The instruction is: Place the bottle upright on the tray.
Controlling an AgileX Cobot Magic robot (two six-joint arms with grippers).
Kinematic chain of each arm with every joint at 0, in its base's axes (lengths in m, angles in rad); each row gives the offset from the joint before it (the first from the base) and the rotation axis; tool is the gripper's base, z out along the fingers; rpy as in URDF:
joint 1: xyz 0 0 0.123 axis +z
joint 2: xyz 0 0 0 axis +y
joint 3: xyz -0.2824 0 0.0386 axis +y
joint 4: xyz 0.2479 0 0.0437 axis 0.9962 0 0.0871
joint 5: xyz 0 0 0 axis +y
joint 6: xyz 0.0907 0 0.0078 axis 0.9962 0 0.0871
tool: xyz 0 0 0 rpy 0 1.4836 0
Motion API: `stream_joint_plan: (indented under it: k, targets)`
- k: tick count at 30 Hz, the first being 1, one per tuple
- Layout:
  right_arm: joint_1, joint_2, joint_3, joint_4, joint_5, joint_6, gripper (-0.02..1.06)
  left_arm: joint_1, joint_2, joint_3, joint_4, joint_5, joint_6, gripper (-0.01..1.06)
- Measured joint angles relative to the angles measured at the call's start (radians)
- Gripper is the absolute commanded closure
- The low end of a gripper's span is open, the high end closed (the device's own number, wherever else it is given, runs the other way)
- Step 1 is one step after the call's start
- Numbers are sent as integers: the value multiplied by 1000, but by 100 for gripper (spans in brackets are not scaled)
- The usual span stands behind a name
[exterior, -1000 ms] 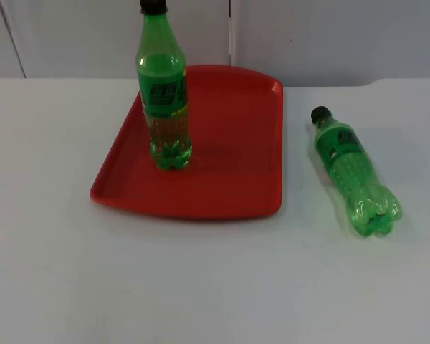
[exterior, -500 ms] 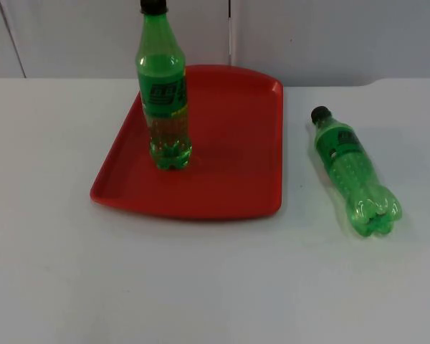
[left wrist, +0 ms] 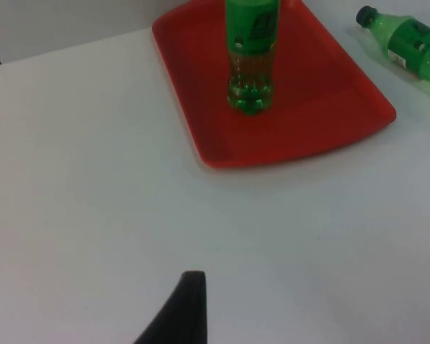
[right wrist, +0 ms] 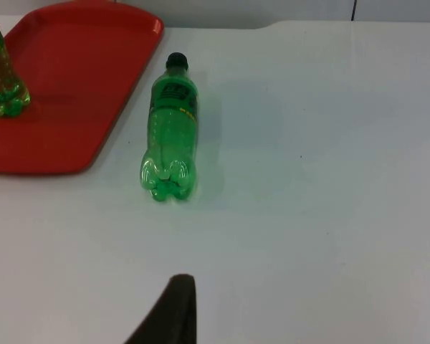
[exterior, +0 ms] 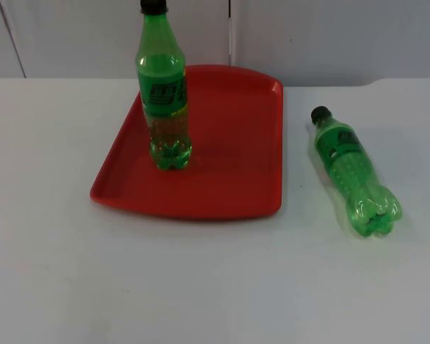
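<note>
While one green plastic bottle with black cap (exterior: 163,89) stands upright on the red plastic tray (exterior: 229,172), a second green plastic bottle (exterior: 352,174) lies on the white table (exterior: 215,287) beside it; state of both claws cannot be told.

Two green bottles (exterior: 163,93) (exterior: 355,175) and one red tray (exterior: 229,158)

The top camera is looking down and forward; both wrist cameras are facing the tray (exterior: 229,179) and bottles from farther back.
</note>
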Motion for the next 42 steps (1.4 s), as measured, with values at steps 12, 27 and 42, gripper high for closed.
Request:
stream_joint_plan:
  k: [12, 27, 42]
  targets:
    - [0, 0, 0, 0, 0, 0, 0, 0, 0, 0, 0, 0, 0, 0]
    - [0, 0, 0, 0, 0, 0, 0, 0, 0, 0, 0, 0, 0, 0]
    - [0, 0, 0, 0, 0, 0, 0, 0, 0, 0, 0, 0, 0, 0]
